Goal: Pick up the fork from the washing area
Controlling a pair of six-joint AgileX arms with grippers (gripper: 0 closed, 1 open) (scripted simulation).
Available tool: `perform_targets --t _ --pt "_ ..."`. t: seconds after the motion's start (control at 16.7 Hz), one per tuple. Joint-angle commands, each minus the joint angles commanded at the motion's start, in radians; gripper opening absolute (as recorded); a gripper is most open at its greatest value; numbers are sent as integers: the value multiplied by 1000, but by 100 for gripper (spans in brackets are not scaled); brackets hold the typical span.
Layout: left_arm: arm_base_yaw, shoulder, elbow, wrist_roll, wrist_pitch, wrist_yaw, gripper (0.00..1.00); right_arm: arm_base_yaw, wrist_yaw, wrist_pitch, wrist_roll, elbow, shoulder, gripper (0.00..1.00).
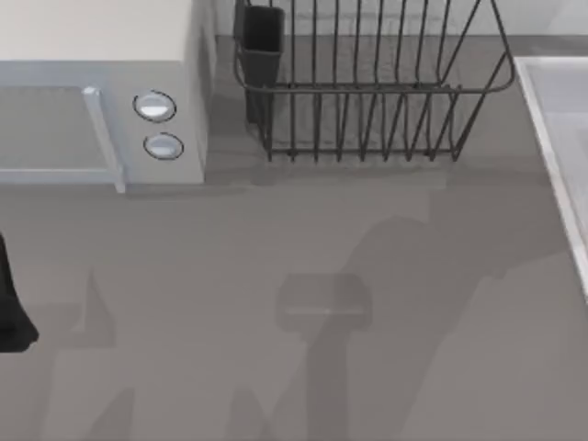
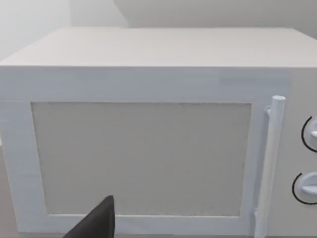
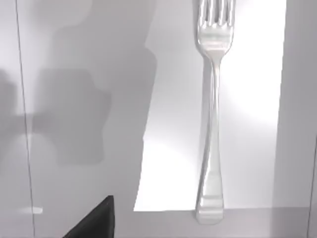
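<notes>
**Fork lay flat in the sink under the right wrist camera**

The grey table [image 1: 276, 276] spread bare across the near part of the top view, crossed only by soft shadows. At its left edge a dark piece of the left arm [image 1: 11, 303] stood parked. Farther back on the left sat a white microwave [image 1: 101, 101] with two round knobs [image 1: 154, 107] and a pale bar handle [image 1: 103, 138]; the left wrist view faced its door [image 2: 141, 158], with one dark fingertip [image 2: 96, 220] low in the picture. Whether that gripper was open or closed could not be told. Behind, a dark wire dish rack [image 1: 367, 92] stood beside the microwave. The sink [image 1: 560, 138] ran along the right edge.

In the right wrist view the fork [image 3: 212, 124] lay flat on the pale sink floor [image 3: 257, 99], handle end at the nearer wall. One dark fingertip [image 3: 96, 220] showed, apart from the fork; that gripper's opening could not be told either.
</notes>
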Motion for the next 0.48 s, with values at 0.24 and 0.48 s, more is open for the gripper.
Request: perform_targets --t 0.24,0.48 --pt "0 0 0 0 0 0 100 -33 0 -120 -31 199 231 100" --pt "0 0 0 0 0 0 100 -42 1 -155 -40 252 295 100"
